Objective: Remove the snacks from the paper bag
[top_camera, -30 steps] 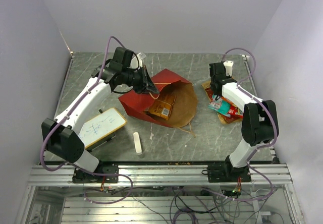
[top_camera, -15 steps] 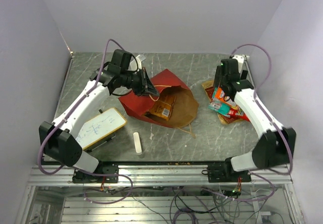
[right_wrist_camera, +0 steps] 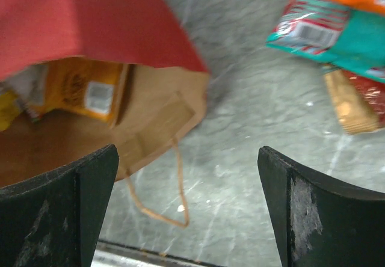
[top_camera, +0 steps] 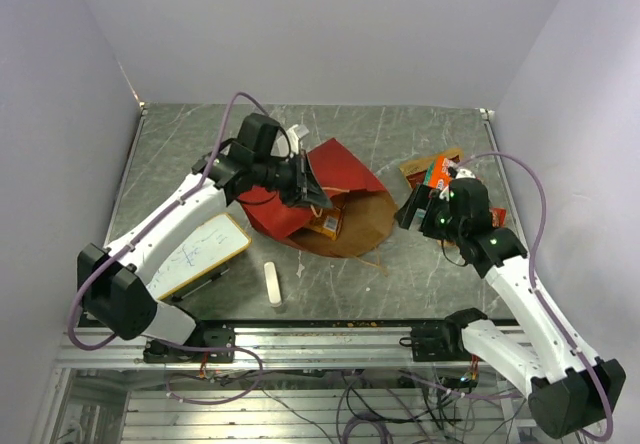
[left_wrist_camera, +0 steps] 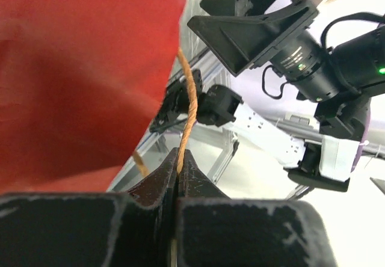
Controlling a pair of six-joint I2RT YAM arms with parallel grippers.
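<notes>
The paper bag [top_camera: 338, 171] lies on its side, red outside, its brown mouth facing the right arm. My left gripper [top_camera: 312, 188] is shut on the bag's upper tan handle [left_wrist_camera: 187, 101] and holds the mouth up. An orange-yellow snack [right_wrist_camera: 84, 88] lies inside the bag [right_wrist_camera: 84, 20], with another yellow packet edge at its left. My right gripper [top_camera: 411, 210] hangs open and empty just right of the mouth, above the lower handle [right_wrist_camera: 161, 201]. Teal [right_wrist_camera: 337, 35], orange and red snacks [top_camera: 437, 171] lie on the table at the right, partly hidden by the right arm.
A white whiteboard [top_camera: 195, 252] lies at the front left under the left arm. A small white eraser bar [top_camera: 272, 284] lies near the front edge. Purple walls close in the table on three sides.
My right gripper opened, left the packets at the right and swung down-left to the bag's mouth. The left gripper shifted right with the handle, still holding up the bag's upper side.
</notes>
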